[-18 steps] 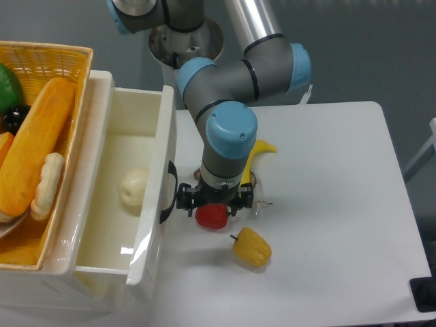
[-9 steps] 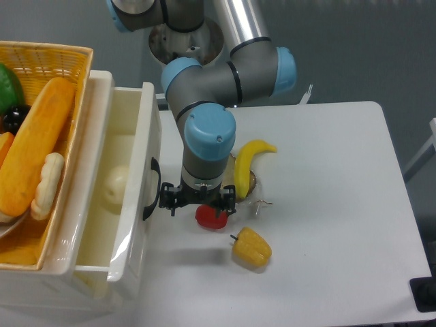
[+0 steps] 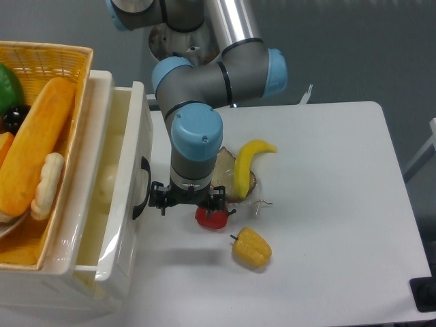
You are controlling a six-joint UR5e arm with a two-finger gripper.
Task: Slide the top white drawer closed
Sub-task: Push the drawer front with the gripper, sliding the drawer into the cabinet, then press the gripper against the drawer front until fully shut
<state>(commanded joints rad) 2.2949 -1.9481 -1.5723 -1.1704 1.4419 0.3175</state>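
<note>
The top white drawer [image 3: 138, 129] stands partly open at the left, with a narrow strip of its inside showing and its black arched handle [image 3: 142, 187] facing right. A pale round item [image 3: 102, 187] lies inside it. My gripper [image 3: 188, 203] points down just to the right of the front panel, its left side close to the handle. The fingertips show below the wrist, and they are wide open.
A yellow wicker basket [image 3: 65, 53] full of food sits on top of the cabinet at the left. A red pepper [image 3: 212, 219] lies right under the gripper, with a yellow pepper [image 3: 251, 247] in front of it. A banana [image 3: 246, 163] lies on a brown disc [image 3: 223, 178].
The drawer front has slid left and the opening has narrowed a lot. My gripper moved left with it, staying against the front panel. The items on the table stayed put.
</note>
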